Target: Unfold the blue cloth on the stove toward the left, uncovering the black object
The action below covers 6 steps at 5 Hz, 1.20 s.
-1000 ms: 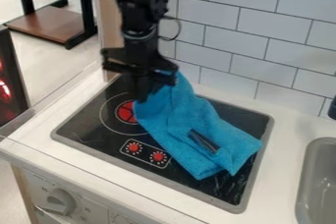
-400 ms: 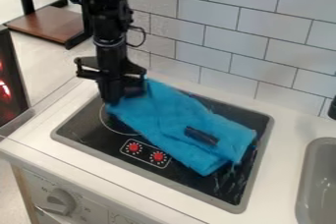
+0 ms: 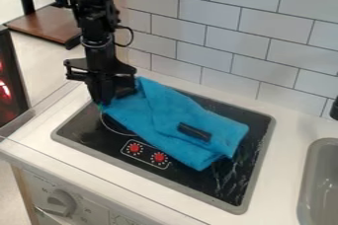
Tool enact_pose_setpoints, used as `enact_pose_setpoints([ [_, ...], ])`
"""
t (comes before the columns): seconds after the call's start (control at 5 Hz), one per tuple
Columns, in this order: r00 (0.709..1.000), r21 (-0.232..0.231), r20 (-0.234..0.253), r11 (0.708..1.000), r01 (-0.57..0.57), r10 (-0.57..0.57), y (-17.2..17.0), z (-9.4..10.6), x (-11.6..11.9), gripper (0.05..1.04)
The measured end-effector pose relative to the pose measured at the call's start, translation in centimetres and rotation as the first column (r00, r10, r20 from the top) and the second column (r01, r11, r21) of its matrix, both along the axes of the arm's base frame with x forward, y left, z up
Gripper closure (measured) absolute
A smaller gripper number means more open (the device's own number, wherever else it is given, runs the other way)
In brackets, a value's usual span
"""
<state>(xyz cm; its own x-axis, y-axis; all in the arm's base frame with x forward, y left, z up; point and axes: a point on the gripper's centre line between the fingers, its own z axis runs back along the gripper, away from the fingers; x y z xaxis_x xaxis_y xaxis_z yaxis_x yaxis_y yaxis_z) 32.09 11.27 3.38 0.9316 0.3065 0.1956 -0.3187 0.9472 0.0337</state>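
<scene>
End effector gripping 1 blue cloth

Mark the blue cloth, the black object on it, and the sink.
Blue cloth [image 3: 157, 117]: camera view, on its middle, left of the black object.
Black object [image 3: 194, 131]: camera view, middle of its long body.
Sink [image 3: 322, 146]: camera view, grey rim at its far end.

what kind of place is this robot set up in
Probably a toy kitchen: there's a black stovetop with two red knobs, a grey sink set into the white counter, and a tiled wall behind.
</scene>
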Motion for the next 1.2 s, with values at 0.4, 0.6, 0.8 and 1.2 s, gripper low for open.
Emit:
enact_pose_setpoints([
  [0.4, 1.000, 0.009, 0.007, 1.000, 0.002, -0.002, 0.0, 0.8, -0.2, 0.296],
  [0.6, 0.999, 0.019, 0.036, 1.000, 0.000, 0.000, 0.0, 2.1, -0.4, 0.072],
  [0.8, 0.997, 0.026, 0.071, 1.000, -0.015, 0.013, 0.0, 3.8, -0.7, 0.074],
  [1.2, 0.989, 0.012, 0.148, 1.000, -0.021, 0.019, -0.1, 7.1, -1.1, 0.084],
])
